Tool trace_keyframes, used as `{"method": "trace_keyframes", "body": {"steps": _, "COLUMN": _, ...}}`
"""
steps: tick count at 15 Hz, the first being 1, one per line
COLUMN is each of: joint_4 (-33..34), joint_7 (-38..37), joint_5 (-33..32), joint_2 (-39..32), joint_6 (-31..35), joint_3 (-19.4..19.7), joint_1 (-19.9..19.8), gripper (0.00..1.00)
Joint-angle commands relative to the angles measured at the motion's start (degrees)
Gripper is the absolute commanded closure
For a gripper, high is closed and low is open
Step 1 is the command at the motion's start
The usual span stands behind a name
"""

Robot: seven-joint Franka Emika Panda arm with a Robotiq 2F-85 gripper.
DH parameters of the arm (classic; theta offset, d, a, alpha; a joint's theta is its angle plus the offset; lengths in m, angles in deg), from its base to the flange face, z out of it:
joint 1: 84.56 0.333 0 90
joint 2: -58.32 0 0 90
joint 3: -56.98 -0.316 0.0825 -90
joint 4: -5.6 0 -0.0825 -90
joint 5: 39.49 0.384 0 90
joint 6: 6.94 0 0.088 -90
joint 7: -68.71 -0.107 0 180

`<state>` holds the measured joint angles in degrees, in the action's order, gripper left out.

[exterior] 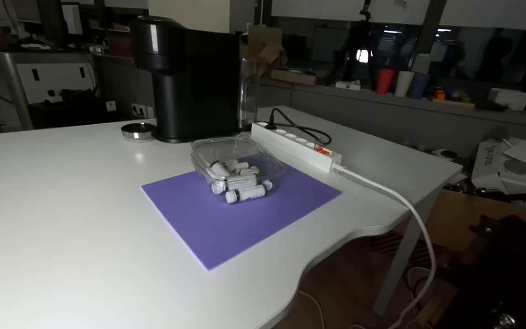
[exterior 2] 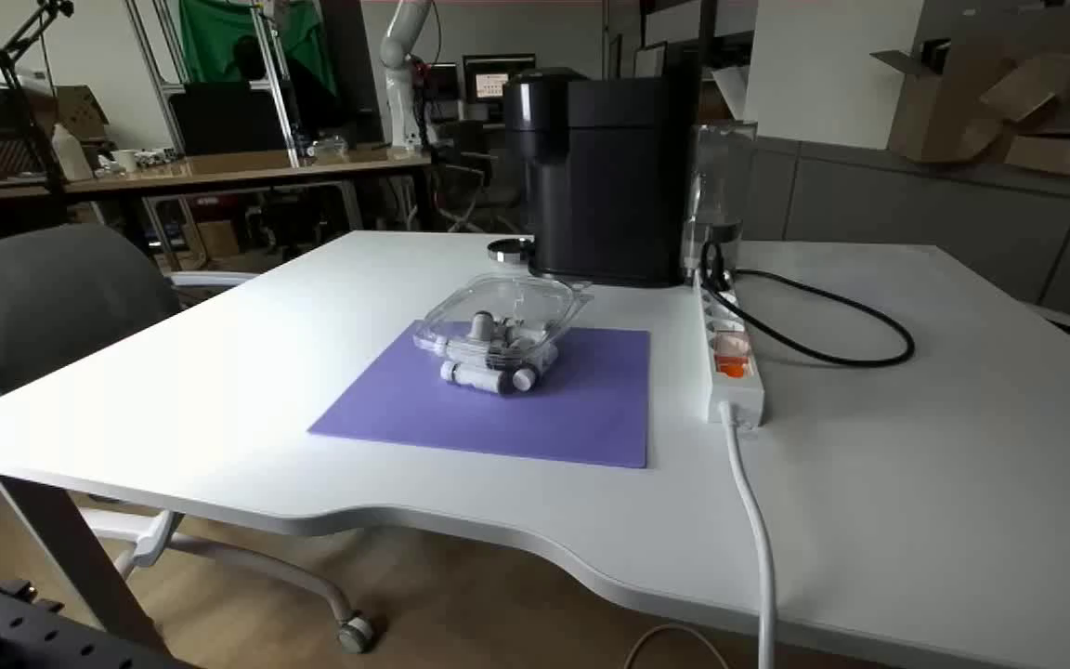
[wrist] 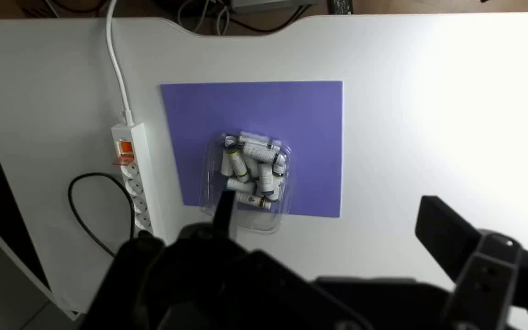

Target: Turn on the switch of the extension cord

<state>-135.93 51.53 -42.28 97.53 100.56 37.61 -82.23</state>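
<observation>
One press apparently left to make

In the wrist view, the extension cord (wrist: 149,183) lies at nine o'clock from the spread, empty gripper (wrist: 327,201). The orange switch (wrist: 126,146), cover (wrist: 123,159) up, shows no readable setting; pressing likely remains.

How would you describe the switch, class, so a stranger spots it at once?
On the white table, beside the purple mat, lies a long white strip. Near its white cable sits the switch: solid orange, unlike the see-through flap and round white sockets beyond.
</observation>
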Motion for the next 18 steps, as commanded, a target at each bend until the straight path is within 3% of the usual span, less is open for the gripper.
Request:
{"method": "trace_keyframes", "body": {"steps": 1, "joint_4": 0.15, "joint_7": -0.87, "joint_5": -0.94, "joint_2": -0.37, "joint_6": -0.16, "joint_3": 1.24, "joint_1": 1.59, "gripper": 0.00}}
{"method": "trace_keyframes", "body": {"steps": 10, "joint_4": 0.15, "joint_7": -0.87, "joint_5": -0.94, "joint_2": -0.31, "joint_6": -0.15, "joint_3": 1.23, "joint_1": 1.58, "gripper": 0.00}}
{"method": "trace_keyframes", "body": {"steps": 14, "joint_4": -2.17, "joint_7": -0.57, "joint_5": -0.89, "joint_2": -0.37, "joint_6": 7.37, "joint_3": 4.22, "joint_1": 0.27, "gripper": 0.00}}
{"method": "trace_keyframes", "body": {"steps": 18, "joint_4": -6.65, "joint_7": 2.50, "joint_5": -1.42, "joint_2": -1.73, "joint_6": 18.43, "joint_3": 11.40, "joint_1": -3.38, "gripper": 0.00}}
